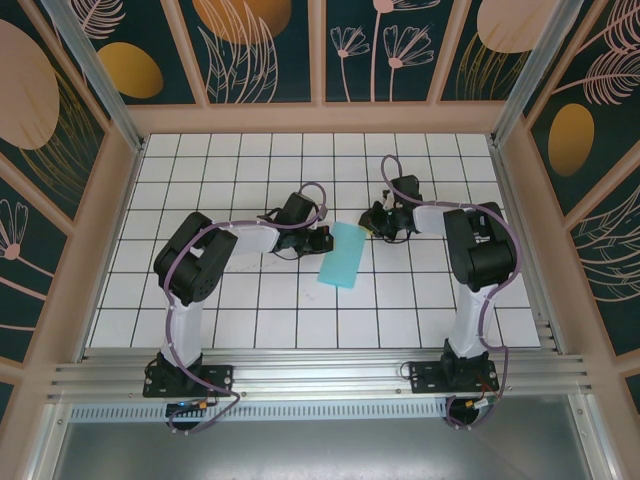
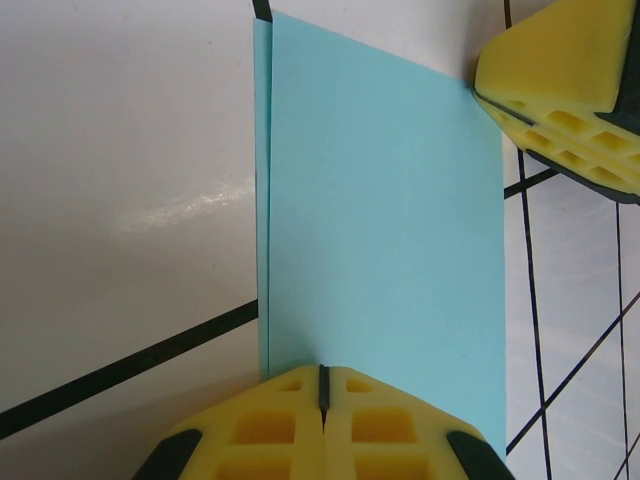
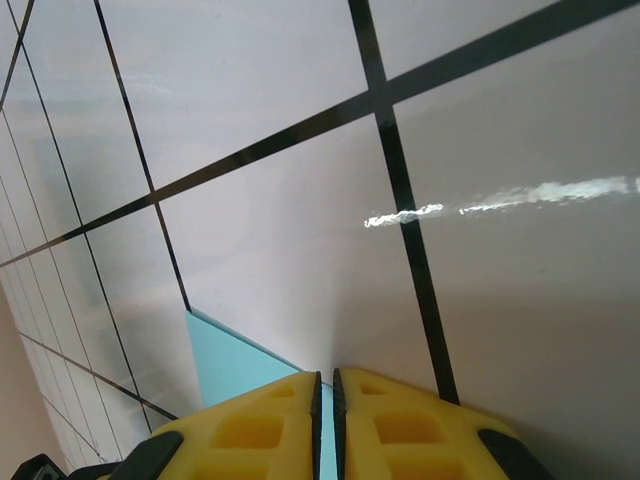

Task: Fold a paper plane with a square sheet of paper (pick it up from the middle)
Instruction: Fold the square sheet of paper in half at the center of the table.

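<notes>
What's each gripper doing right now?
Left gripper: shut, tips on the paper.
Right gripper: slightly open at the paper's corner; grip cannot be told.

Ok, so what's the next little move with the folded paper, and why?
Probably slide the shut left gripper along the square sheet of paper to press the crease, with the slightly open right gripper at the far corner steadying it. The sheet lies folded in half on the table, layers slightly offset along one edge.

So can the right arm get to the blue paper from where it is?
Probably yes. The right fingers sit right at a corner of the square sheet of paper, which lies folded flat on the white table, and nothing stands between them.
</notes>
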Available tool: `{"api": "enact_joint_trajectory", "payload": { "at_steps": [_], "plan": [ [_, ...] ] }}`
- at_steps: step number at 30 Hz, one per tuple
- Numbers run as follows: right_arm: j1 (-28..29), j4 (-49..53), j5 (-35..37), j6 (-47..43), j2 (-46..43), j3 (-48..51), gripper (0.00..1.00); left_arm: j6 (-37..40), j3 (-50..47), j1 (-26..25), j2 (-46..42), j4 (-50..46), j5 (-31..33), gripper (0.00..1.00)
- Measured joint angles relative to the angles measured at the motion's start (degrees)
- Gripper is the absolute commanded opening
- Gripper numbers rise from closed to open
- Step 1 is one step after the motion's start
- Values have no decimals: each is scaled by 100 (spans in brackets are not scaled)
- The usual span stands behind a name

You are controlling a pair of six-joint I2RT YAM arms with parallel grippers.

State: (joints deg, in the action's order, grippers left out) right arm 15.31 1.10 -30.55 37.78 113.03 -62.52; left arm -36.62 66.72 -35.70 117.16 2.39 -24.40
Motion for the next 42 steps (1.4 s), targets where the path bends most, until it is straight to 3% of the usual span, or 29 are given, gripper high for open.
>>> {"api": "enact_joint_trajectory", "payload": {
  "at_steps": [25,35,42],
  "plan": [
    [-22,-258,-7,83,-118,227,17,44,-7,-2,-20,-2,66,0],
    [33,-166,221,101,-1414,680,20,37,-13,-11,-33,0,87,0],
    [525,-326,317,415,-1528,1421,22,37,-13,-11,-52,-17,92,0]
  ]
}}
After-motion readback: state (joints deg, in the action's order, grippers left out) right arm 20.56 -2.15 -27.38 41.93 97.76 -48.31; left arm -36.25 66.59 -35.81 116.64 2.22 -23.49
